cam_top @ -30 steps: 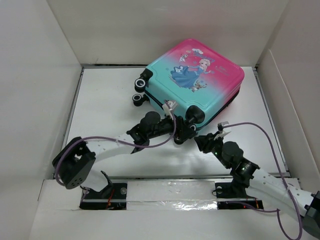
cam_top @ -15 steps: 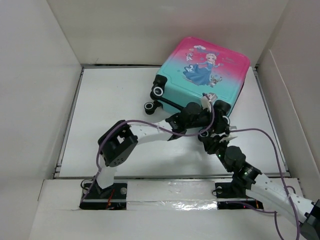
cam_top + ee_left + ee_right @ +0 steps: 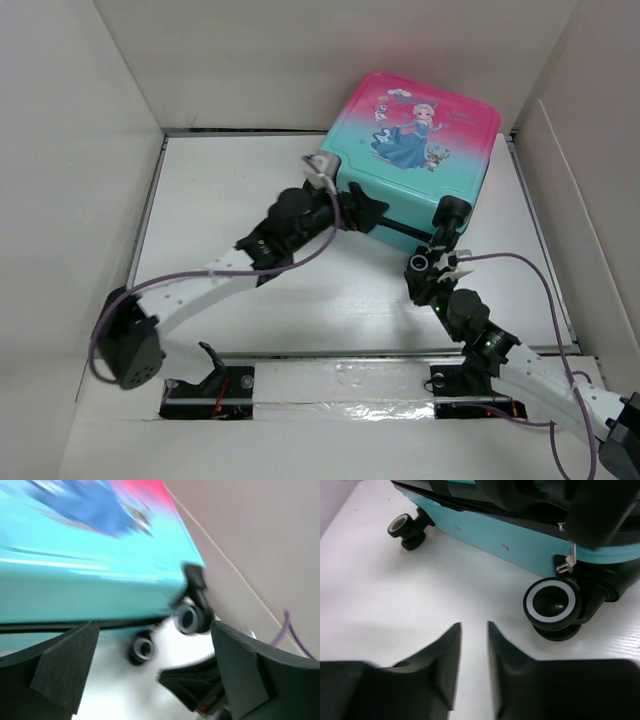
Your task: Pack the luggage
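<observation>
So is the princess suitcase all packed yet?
Done: the luggage lies flat with its lid shut; what's inside is hidden. In hand: the left gripper hangs open at its teal edge, and the right gripper sits empty by a wheel. Left: maybe finishing the zip; I cannot tell.

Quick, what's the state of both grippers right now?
Left gripper: wide open, empty, by the luggage.
Right gripper: jaws only slightly apart, holding nothing.

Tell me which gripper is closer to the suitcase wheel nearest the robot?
Right. The right gripper sits just before that wheel, apart from it; the left gripper is farther left, beside the suitcase.
</observation>
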`<action>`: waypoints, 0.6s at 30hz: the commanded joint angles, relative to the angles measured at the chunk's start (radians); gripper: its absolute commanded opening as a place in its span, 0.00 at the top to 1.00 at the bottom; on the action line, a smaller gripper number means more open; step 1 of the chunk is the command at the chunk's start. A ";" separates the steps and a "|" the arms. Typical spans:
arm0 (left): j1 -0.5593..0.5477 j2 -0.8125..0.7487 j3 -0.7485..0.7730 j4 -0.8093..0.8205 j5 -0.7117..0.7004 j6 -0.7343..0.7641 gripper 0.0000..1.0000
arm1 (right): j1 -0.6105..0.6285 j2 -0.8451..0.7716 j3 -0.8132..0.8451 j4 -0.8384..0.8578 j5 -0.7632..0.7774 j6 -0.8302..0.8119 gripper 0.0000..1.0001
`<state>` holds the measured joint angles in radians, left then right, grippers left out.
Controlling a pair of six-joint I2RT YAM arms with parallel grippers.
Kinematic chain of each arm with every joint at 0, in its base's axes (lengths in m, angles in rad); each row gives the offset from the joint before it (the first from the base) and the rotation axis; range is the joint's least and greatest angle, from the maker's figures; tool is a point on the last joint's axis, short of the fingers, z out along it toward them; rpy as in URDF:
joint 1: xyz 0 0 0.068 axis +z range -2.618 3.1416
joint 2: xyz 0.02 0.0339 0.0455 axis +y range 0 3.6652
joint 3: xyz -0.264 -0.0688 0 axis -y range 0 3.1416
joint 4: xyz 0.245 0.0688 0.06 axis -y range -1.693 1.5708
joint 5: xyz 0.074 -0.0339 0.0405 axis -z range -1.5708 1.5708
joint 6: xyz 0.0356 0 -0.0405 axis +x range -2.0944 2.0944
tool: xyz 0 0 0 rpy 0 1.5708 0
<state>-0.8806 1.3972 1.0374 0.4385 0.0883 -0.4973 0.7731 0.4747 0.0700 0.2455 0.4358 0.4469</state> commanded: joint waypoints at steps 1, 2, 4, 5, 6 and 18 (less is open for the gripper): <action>0.085 -0.160 -0.088 -0.124 -0.245 0.026 0.09 | 0.009 0.060 0.050 0.095 0.023 -0.011 0.81; 0.115 -0.177 -0.118 -0.153 -0.257 0.017 0.15 | 0.009 0.079 0.050 0.133 0.020 -0.013 0.92; 0.208 -0.175 -0.117 -0.264 -0.253 0.026 0.18 | 0.009 0.108 0.057 0.153 0.000 -0.014 0.95; 0.238 -0.158 -0.087 -0.315 -0.237 0.038 0.17 | 0.009 0.122 0.059 0.155 -0.005 -0.014 0.95; 0.261 -0.138 -0.064 -0.366 -0.217 0.069 0.14 | 0.021 0.117 0.059 0.155 -0.009 -0.014 0.94; 0.308 0.127 0.190 -0.483 -0.138 0.341 0.01 | 0.034 -0.163 0.039 -0.067 -0.049 -0.019 0.46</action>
<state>-0.5831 1.5162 1.1255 -0.0719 -0.0963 -0.2569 0.8005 0.3393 0.0837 0.2340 0.4034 0.4416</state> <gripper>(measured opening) 0.989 0.535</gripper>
